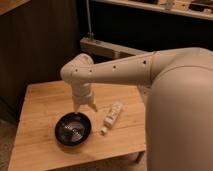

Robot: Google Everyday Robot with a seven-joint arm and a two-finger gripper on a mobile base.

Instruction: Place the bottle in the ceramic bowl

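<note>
Gripper (85, 107) open and empty, centre frame
Our arm (125, 72) reaches in from the right, hiding that side of the table (40, 102); bottle (112, 116) lies beside the ceramic bowl (73, 129).

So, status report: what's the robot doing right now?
Gripper open, empty, hovering by ceramic bowl's far edge. Bottle lying on table beside bowl, not in it. Nothing in the way.

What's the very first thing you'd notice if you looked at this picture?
The huge white robot arm fills the right side and reaches over the wooden table. Its gripper hangs open by the far edge of the shiny black ceramic bowl, and a little cream bottle lies on its side beside the bowl.
</note>
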